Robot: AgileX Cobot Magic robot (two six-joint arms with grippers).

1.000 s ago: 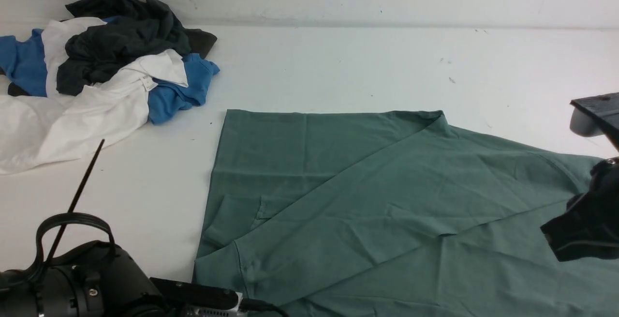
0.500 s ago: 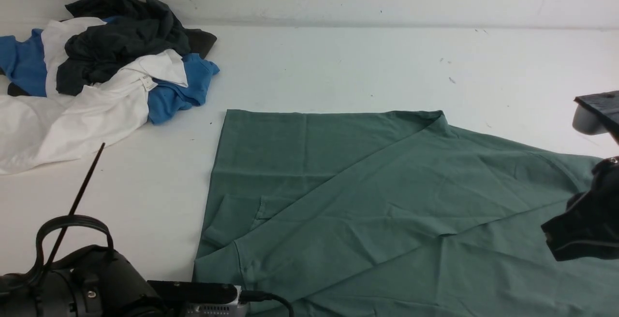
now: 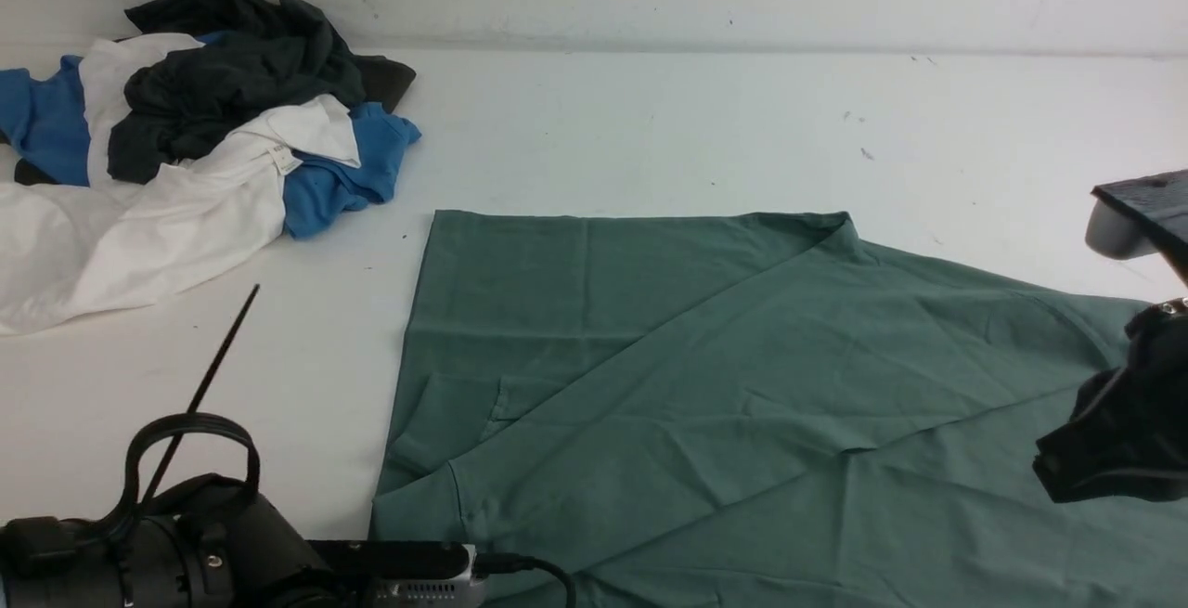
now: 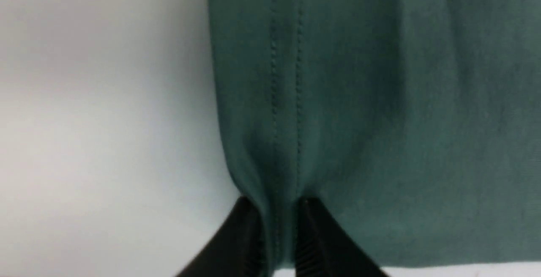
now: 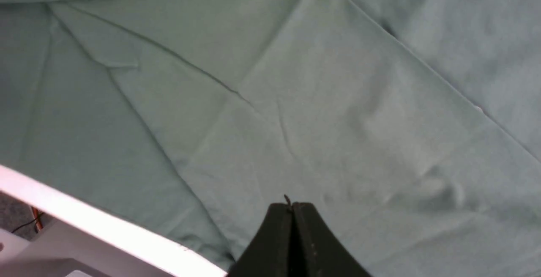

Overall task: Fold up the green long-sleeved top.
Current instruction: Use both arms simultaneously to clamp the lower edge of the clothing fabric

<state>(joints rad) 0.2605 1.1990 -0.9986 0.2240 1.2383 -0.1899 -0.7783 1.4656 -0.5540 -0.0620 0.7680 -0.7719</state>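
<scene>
front: green top (image 3: 705, 385) lies spread on the white table (image 3: 650, 125), near side, middle to right; pile of clothes (image 3: 186, 125) far left | left wrist: left gripper (image 4: 277, 230) pinches the top's sewn edge | right wrist: right gripper (image 5: 291, 209) is closed tight, holding nothing, over the top

Bright even light, soft shadows, wrist-view blur

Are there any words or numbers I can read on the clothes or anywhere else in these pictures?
No text can be read anywhere.
The small tag on the white garment: too small to read.
The green long-sleeved top: no words or logo showing in any view.
</scene>
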